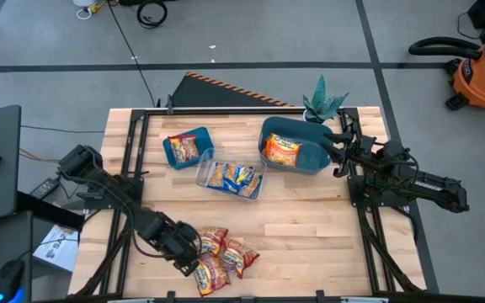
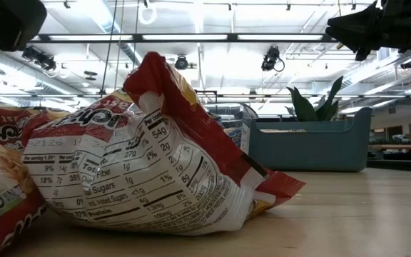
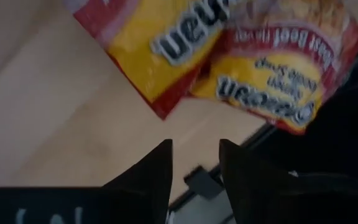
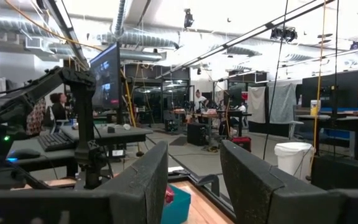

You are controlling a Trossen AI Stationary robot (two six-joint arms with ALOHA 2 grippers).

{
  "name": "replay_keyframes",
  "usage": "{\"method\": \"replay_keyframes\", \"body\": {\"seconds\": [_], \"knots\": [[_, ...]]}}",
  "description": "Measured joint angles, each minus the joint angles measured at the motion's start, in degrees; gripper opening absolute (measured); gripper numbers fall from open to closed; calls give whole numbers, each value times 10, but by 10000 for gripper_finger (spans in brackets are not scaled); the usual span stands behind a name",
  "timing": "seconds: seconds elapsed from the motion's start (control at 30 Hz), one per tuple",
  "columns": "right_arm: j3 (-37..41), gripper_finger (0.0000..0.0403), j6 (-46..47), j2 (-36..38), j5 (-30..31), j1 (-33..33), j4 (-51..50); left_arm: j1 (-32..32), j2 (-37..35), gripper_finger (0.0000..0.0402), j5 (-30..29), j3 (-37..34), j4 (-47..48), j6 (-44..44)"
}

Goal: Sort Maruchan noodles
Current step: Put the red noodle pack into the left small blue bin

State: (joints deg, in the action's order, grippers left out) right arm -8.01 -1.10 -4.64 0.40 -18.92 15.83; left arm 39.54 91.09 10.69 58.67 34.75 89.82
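I am seeing the Maruchan noodles split between sorted and unsorted. The red-and-yellow packets [image 1: 220, 255] are lying in a loose pile at the table's near edge, still waiting. One orange packet [image 1: 282, 151] is sitting in the large teal bin [image 1: 310, 162], another packet [image 1: 183, 149] in the small teal bin [image 1: 173, 156], and the blue-and-yellow packets [image 1: 232, 176] are lying in the clear tray [image 1: 203, 175] between the bins. So I am judging the job a bit over halfway, with only the red pile left.

The left gripper [image 3: 194, 163] is hovering just beside that pile, its fingers parted a little and holding nothing. The right gripper [image 4: 194, 171] is waiting near the large bin's rim, fingers likewise apart and empty.
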Motion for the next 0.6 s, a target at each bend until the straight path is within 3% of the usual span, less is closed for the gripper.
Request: {"method": "replay_keyframes", "body": {"seconds": [0.37, 0.6], "knots": [[0, 153, -1, 0, 0, 0, 0, -7, 0, 221, -37, 0, 48, -4], [0, 153, -1, 0, 0, 0, 0, -9, 28, 219, -67, -1, 51, -49]]}}
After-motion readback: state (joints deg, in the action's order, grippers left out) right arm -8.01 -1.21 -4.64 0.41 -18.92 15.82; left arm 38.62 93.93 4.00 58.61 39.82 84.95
